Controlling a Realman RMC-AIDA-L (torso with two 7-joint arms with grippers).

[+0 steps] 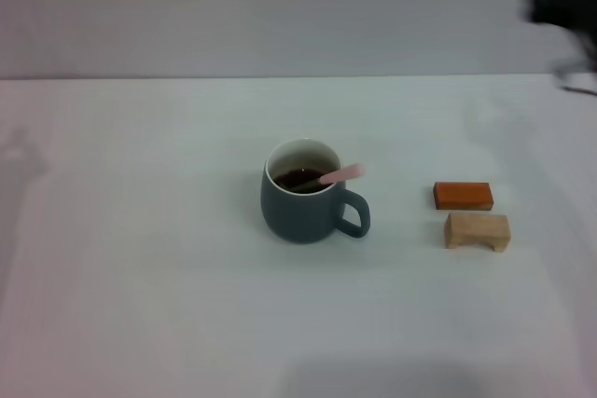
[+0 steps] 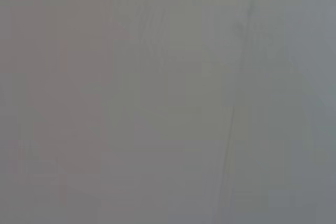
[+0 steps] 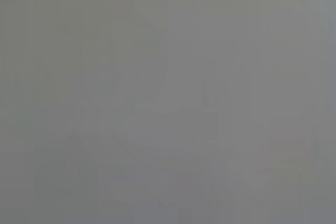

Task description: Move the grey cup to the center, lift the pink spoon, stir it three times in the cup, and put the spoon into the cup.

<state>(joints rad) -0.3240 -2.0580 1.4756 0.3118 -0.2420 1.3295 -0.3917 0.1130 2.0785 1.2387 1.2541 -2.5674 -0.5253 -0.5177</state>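
The grey cup (image 1: 300,204) stands upright near the middle of the white table in the head view, its handle pointing to the right. It holds dark brown liquid. The pink spoon (image 1: 340,174) rests inside the cup, its bowl sunk in the liquid and its pale pink handle leaning over the right rim. My right gripper (image 1: 565,6) is a dark blur at the far top right corner, high and well away from the cup. The left gripper is out of view. Both wrist views show only plain grey.
An orange block (image 1: 463,195) and a tan wooden block (image 1: 477,231) lie one behind the other to the right of the cup. The white table (image 1: 140,277) reaches back to a pale wall.
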